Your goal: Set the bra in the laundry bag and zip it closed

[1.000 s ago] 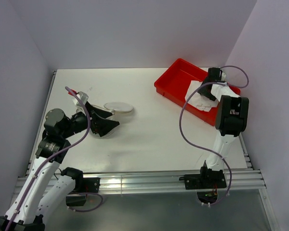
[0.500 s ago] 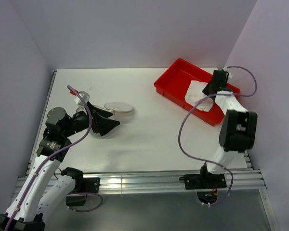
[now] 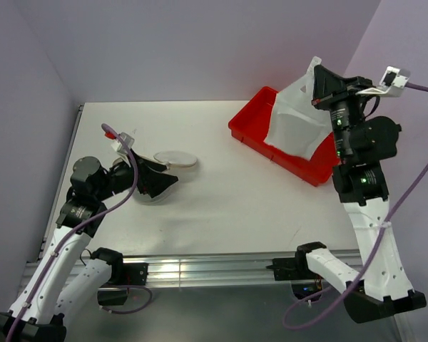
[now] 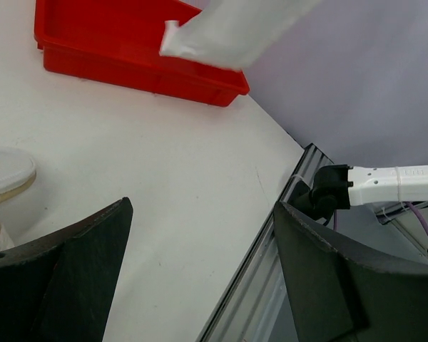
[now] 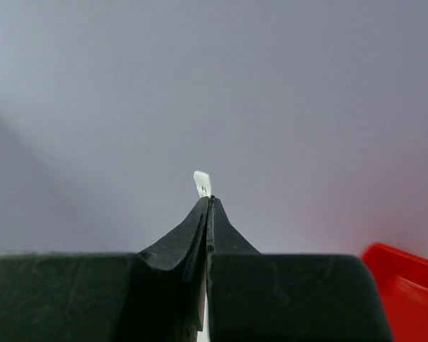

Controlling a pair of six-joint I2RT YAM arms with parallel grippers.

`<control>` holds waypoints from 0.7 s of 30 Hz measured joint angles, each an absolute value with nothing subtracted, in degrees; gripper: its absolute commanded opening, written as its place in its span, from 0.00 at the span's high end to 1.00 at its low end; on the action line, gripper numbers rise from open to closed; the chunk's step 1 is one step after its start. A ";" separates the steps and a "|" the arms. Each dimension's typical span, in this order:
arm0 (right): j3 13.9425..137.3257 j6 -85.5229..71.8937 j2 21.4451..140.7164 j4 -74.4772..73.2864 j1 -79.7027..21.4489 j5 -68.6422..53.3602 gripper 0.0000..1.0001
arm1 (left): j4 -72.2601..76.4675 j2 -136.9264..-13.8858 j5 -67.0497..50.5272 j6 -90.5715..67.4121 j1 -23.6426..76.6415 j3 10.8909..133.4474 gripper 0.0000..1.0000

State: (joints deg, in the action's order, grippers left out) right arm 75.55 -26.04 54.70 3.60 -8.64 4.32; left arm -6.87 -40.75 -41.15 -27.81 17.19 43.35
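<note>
The left end effector [image 4: 201, 214] gapes wide over the bench [image 4: 164, 164]. Ahead, a white bra [image 4: 228, 28] hangs above the red tray [image 4: 128, 64].

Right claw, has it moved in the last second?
Yes. The right claw rose from the red plastic tray, now well above its rim, hoisting the white fabric bra.

On your white tabletop [image 3: 228, 196], the small translucent mesh laundry bag [image 3: 175, 158] sits left, beside the left hand [image 3: 165, 176]; far right, the soft white fabric bra [image 3: 294, 132] hangs from the right hand [image 3: 316, 80] over the red plastic tray [image 3: 251, 127].
</note>
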 measured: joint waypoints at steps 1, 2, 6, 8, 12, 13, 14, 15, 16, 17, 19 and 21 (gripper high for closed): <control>77.45 -26.04 54.46 3.57 -9.74 3.51 1.00 | -6.85 -40.93 -41.04 -27.92 17.19 43.35 0.14; 80.18 -26.09 54.52 2.39 -10.92 2.07 1.00 | -6.74 -41.12 -40.75 -28.18 17.19 43.35 0.14; 87.72 -26.50 55.88 2.09 -14.33 -3.20 1.00 | -6.70 -41.89 -39.40 -29.58 17.19 43.40 0.14; 89.12 -26.57 56.01 0.93 -15.66 -4.69 1.00 | -6.72 -42.26 -38.72 -30.06 17.19 43.46 0.14; 84.84 -27.22 56.25 0.71 -16.25 -5.96 1.00 | -6.70 -42.48 -37.87 -31.42 17.19 43.53 0.14; 81.62 -27.66 56.73 1.19 -16.25 -6.04 0.93 | -6.63 -42.48 -37.76 -31.83 17.19 43.53 0.14; 78.35 -28.14 57.56 2.17 -16.27 -6.02 0.80 | -6.61 -42.48 -37.60 -32.32 17.19 43.53 0.14; 75.31 -28.49 59.22 2.31 -16.27 -5.93 0.56 | -6.63 -42.54 -37.43 -32.71 17.19 43.51 0.14; 73.36 -28.97 62.28 1.45 -16.29 -5.91 0.48 | -6.61 -42.65 -37.23 -33.12 17.19 43.51 0.14; 73.08 -28.49 66.89 -0.45 -16.32 -5.85 0.42 | -6.57 -42.94 -37.08 -33.71 17.26 43.48 0.14; 73.49 -27.83 75.18 -1.78 -16.38 -5.65 0.31 | -6.31 -43.99 -36.29 -34.59 17.58 43.31 0.14; 72.60 -27.33 82.54 -4.78 -16.49 -5.30 0.22 | -6.26 -45.78 -34.57 -35.51 18.79 43.29 0.15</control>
